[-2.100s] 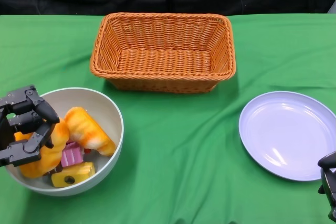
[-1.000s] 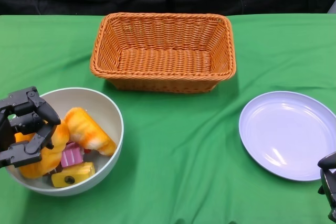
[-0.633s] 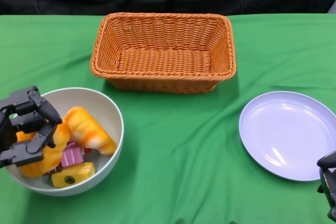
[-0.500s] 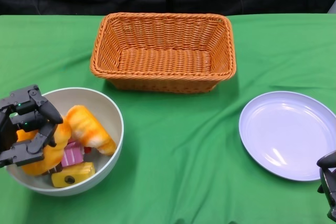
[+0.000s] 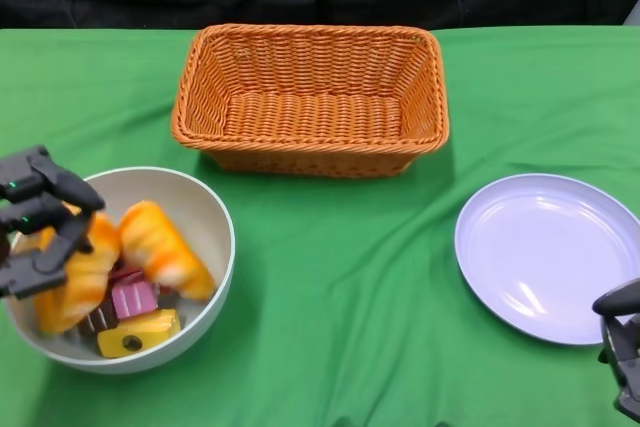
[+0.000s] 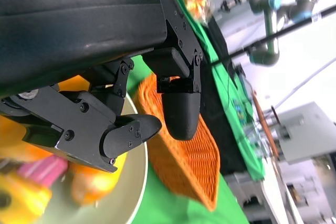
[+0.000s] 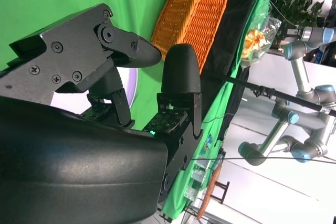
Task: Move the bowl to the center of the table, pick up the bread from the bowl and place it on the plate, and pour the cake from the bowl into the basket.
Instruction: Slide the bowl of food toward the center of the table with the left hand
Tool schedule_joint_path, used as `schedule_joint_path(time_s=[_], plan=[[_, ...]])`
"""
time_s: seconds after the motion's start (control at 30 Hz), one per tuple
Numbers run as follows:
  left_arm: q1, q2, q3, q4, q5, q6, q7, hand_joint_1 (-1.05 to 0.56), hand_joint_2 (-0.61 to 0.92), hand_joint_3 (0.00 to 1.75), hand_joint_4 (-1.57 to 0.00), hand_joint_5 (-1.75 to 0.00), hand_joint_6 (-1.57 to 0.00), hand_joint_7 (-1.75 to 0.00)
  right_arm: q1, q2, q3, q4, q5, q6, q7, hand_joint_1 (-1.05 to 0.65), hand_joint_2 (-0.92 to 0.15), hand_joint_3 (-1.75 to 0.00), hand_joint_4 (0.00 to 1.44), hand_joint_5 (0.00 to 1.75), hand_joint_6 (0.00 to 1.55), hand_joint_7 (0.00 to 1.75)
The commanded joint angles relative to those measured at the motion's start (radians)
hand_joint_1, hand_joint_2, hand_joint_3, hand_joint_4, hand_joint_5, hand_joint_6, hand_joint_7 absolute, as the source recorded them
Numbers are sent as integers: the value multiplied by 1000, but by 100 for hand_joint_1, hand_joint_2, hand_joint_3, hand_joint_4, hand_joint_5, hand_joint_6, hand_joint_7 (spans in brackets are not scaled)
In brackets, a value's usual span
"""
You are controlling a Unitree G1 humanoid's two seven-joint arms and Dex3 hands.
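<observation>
At the far left of the head view, the left robot hand (image 5: pixel 40 222) has shifted outward and a little up since half a second ago, so it now hangs over the left rim of the bowl (image 5: pixel 215 237) rather than deeper inside. Its fingers are spread over the leftmost bread (image 5: pixel 70 282), and the pictures do not show whether they touch or hold it. That bread has tipped more upright against the bowl's left wall. The second bread (image 5: pixel 160 247), an orange-and-yellow glazed roll, has slid slightly left and lies slanted across the bowl's middle. Below it sit the cake pieces: a pink one (image 5: pixel 133 299), a dark one just left of it, and a yellow one (image 5: pixel 140 333) with a dark spot.

The white bowl sits at the desk's (image 5: pixel 340 277) front left, well apart from the centre. The orange wicker basket (image 5: pixel 310 97) stands at the back centre and has not moved. The pale lilac plate (image 5: pixel 545 252) lies at the front right. At the lower right corner, just beside the plate's rim, the right robot hand (image 5: pixel 622 347) has shifted slightly left; the right wrist view shows its fingers (image 7: pixel 181 72) apart with nothing between them.
</observation>
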Motion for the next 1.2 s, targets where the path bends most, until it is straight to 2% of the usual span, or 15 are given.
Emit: schedule_joint_path(time_s=[0.03,0.1,0.2,0.4,0.6,0.63,0.7,0.73,0.8,0.9,1.03,1.2], plan=[[-45,22,32,27,-46,29,4,-17,75,73,-67,-144,-73,-105,0,0,5,10,-20,-29,-17,-11,-61,-86,68,162,65,131],[-60,32,39,37,-66,45,-13,-22,79,67,-65,-142,-70,-101,3,0,7,12,-19,-33,-19,-11,-62,-85,68,162,65,131],[-75,57,48,54,-66,50,-19,-34,91,46,-66,-132,-66,-91,8,1,13,9,-25,-38,-23,-12,-63,-83,68,162,65,130],[-105,69,78,84,-80,50,-2,-44,92,36,-69,-115,-67,-71,7,1,20,6,-29,-38,-29,-12,-63,-82,68,162,66,130],[-144,89,103,161,-39,21,51,-46,92,34,-64,-103,-66,-60,1,-6,17,21,-27,-45,-29,-12,-64,-79,68,160,66,129],[-149,94,102,175,-25,19,68,-44,92,35,-64,-93,-67,-53,1,-6,16,22,-27,-47,-29,-12,-65,-77,68,159,66,128],[-163,108,99,207,0,20,94,-42,92,35,-64,-87,-68,-48,1,-6,16,22,-26,-47,-28,-12,-67,-74,68,159,66,127],[-171,117,96,227,12,22,104,-41,92,37,-65,-73,-69,-39,1,-5,17,20,-26,-46,-28,-13,-67,-73,69,159,66,127],[-191,137,91,268,34,34,117,-40,92,38,-63,-59,-69,-27,1,-4,19,18,-27,-45,-29,-13,-67,-72,69,160,67,128],[-218,177,62,335,97,52,146,-43,92,39,-59,-44,-64,-16,1,-3,19,21,-28,-47,-31,-12,-67,-72,69,160,66,128],[-240,221,15,399,168,85,162,-61,92,44,-50,-27,-56,-4,2,-6,18,23,-36,-52,-32,-12,-68,-72,68,160,66,128],[-271,257,-38,475,212,145,128,-64,92,53,-36,-12,-38,0,1,-6,19,27,-38,-54,-32,-13,-69,-69,69,159,67,127]])
